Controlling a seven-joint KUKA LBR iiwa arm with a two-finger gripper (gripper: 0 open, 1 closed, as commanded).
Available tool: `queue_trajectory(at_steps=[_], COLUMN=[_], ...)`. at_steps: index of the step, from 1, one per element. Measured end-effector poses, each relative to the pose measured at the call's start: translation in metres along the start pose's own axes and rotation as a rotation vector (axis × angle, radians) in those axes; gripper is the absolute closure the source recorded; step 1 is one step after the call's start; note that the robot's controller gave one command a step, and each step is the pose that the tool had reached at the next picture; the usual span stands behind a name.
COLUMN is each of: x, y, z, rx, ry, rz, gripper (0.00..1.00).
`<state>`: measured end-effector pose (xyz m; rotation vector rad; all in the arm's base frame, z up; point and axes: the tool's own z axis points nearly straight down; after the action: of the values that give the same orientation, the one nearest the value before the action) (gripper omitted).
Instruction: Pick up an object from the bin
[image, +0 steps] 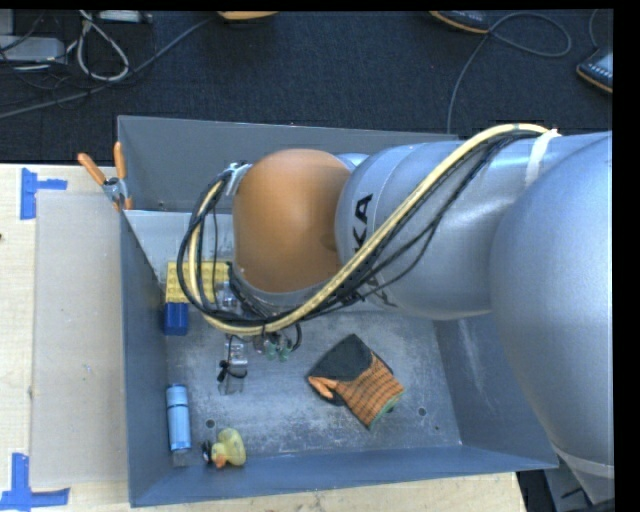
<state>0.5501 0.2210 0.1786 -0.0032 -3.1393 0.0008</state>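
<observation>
The grey arm (470, 230) takes up the right and middle, reaching in across the metal bin (300, 445). Its rounded orange cover (285, 220) hangs above the bin's upper middle, with black and yellow cables looped around it.

On the bin floor, the biggest loose thing is a crumpled orange-and-black cloth (357, 386), right of centre. A yellow block (172, 288) lies against the left wall, partly behind the cables. A blue-grey tube (178, 420) lies lengthwise along the left wall near the front. A small blue block (175, 319) sits just below the yellow one. A little yellow duck (227, 449) sits near the front wall, right of the tube.

The end effector (233, 372) pokes out under the cover, over bare floor left of centre. It has the blue block up to its left and the cloth off to its right. I cannot tell whether it is open or closed, and nothing shows in its grip.

Nothing lies directly beneath it, so descending here would likely close on nothing. A good pick probably means shifting sideways first. The cloth looks like the most forgiving target, soft and well clear of the walls. The blue block and tube sit close to the side wall, where a descent risks scraping metal.
</observation>
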Motion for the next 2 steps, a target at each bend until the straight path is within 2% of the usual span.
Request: queue_trajectory(at_steps=[1,2], x=[0.031,0.069], y=[0.012,0.018], z=[0.062,0.047], rx=[-0.001,0.001], ry=[-0.002,0.002], rz=[-0.321,-0.535], gripper=[0.00,0.00])
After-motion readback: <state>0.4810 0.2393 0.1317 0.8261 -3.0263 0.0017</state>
